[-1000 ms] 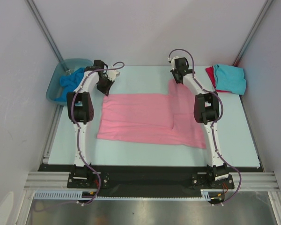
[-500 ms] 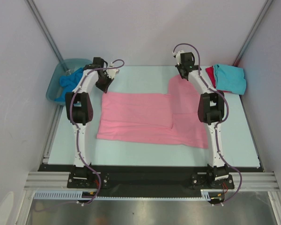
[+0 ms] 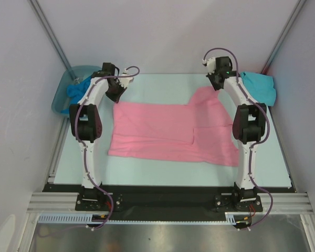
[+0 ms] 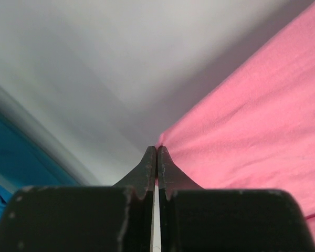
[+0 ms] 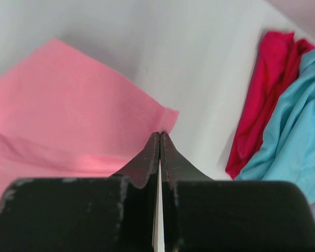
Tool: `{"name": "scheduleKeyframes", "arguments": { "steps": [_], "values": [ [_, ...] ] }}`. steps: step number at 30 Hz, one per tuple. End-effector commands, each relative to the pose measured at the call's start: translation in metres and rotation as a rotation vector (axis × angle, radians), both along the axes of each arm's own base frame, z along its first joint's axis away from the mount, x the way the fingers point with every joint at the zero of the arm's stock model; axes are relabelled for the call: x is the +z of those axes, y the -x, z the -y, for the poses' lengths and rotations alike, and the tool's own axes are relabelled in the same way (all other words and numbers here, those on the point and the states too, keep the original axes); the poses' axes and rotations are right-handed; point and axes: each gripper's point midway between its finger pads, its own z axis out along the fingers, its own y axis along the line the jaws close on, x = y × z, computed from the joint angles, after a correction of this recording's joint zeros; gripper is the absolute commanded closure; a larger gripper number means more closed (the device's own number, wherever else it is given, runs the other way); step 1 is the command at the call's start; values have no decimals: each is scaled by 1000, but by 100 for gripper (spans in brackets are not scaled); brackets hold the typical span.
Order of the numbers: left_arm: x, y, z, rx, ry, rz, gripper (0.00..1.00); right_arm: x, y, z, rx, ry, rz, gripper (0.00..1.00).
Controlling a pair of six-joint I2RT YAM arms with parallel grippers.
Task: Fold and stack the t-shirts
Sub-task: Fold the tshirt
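Two pincers, both clenched, each nip a far corner of the light pink t-shirt (image 3: 163, 131). We see the left pincer (image 4: 156, 152) pinching the shirt's far-left corner, where the cloth puckers toward the fingertips. The right pincer (image 5: 160, 137) grips the far-right corner at its hem. The shirt lies spread across the middle of the desk (image 3: 147, 170). At the desk's far right corner lies the turquoise t-shirt (image 3: 261, 86), partly over the red t-shirt (image 5: 260, 89). We find the brighter blue t-shirt (image 3: 76, 93) in the translucent tub (image 3: 59, 102) beside the desk's far left corner.
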Motion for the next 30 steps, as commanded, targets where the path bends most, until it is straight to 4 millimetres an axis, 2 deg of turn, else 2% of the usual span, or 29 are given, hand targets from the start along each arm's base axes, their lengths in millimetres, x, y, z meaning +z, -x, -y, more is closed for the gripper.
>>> {"name": "scheduleKeyframes", "arguments": {
  "steps": [1, 4, 7, 11, 22, 23, 24, 30],
  "values": [
    [46, -4, -2, -50, -21, 107, 100, 22, 27, 22, 33, -24, -43, 100],
    [47, -2, -4, -62, -38, 109, 100, 22, 42, 33, 52, -60, -94, 100],
    [46, 0, -6, -68, -41, 103, 100, 18, 59, 34, 89, -90, -162, 100],
    [47, 1, -6, -72, -44, 101, 100, 11, 73, 35, 115, -99, -223, 100],
    [54, 12, -6, -116, -47, 86, 99, 1, 97, 34, 181, -83, -340, 100],
    [51, 15, -6, -120, -47, 76, 100, 1, 98, 36, 181, -73, -343, 100],
    [50, 18, -6, -126, -49, 71, 100, 2, 98, 52, 150, -79, -340, 100],
    [46, 37, -5, -171, -47, 39, 100, 2, 113, 64, 162, -52, -378, 100]
  ]
}}
